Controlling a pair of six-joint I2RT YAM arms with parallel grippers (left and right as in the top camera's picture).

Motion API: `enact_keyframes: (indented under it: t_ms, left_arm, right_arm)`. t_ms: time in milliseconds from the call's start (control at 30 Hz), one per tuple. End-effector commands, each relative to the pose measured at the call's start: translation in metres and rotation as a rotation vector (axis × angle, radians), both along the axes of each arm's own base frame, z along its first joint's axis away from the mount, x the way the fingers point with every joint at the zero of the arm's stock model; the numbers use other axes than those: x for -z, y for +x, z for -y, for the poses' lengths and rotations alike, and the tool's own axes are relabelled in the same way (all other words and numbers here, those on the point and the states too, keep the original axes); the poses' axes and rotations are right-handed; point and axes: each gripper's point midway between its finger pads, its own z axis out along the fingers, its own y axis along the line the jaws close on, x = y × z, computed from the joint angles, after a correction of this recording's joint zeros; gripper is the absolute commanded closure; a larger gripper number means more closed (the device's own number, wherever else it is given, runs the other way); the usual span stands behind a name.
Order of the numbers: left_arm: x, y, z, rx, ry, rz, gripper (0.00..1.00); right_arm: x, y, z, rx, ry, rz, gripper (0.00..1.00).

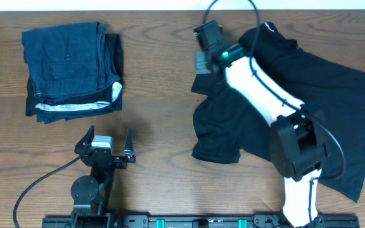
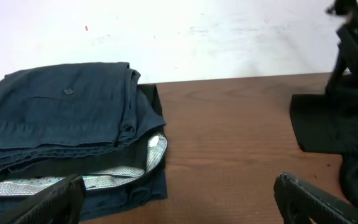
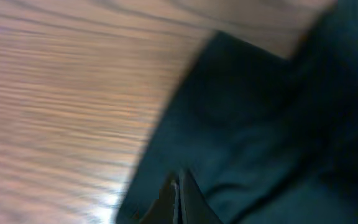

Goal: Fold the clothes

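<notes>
Across the right half of the bench [image 1: 163, 120] lies the black T-shirt [image 1: 347, 95], rumpled and unfolded, one sleeve bunched toward the front and my right arm stretched over its middle. At its far left edge my right pincer [image 3: 178, 191] shows its tips pressed together on the cloth. The wrist view is blurred, though, and I judge the hold to be thin, perhaps only the hem. That is the main risk: if I pull with so little fabric, the soft cloth may slip out, or the pull may drag the bunched sleeve into a worse heap rather than a flat spread. My forearm above the shirt could also catch a fold as I swing. My left pincer [image 1: 109, 142] rests open and empty near the front, well apart from the shirt, so it pins nothing down. The stack of dark blue garments [image 1: 68, 66] sits at the far left, where a wide sweep could disturb it.
</notes>
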Motion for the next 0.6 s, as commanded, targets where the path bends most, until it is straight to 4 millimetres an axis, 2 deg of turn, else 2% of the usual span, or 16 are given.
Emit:
enact_keyframes:
  t_ms: [0,100,333,433,567]
  left_arm:
    - [0.015,-0.001,0.003,0.019,0.017,-0.042,0.02]
    - [0.015,-0.001,0.003,0.019,0.017,-0.042,0.02]
    - [0.015,-0.001,0.003,0.019,0.017,-0.042,0.02]
    - [0.015,-0.001,0.003,0.019,0.017,-0.042,0.02]
    - [0.015,-0.001,0.003,0.019,0.017,-0.042,0.02]
  right_arm:
    - [0.044,-0.008,0.019,0.074,-0.027,-0.096,0.99]
    - [0.071,-0.014,0.022,0.101,-0.004,-0.172,0.99]
    - [0.123,-0.035,-0.005,0.101,0.089,-0.312,0.99]
    - [0.144,-0.049,-0.031,0.061,0.147,-0.368,0.99]
    - [0.176,-0.077,-0.084,-0.047,0.211,-0.426,0.99]
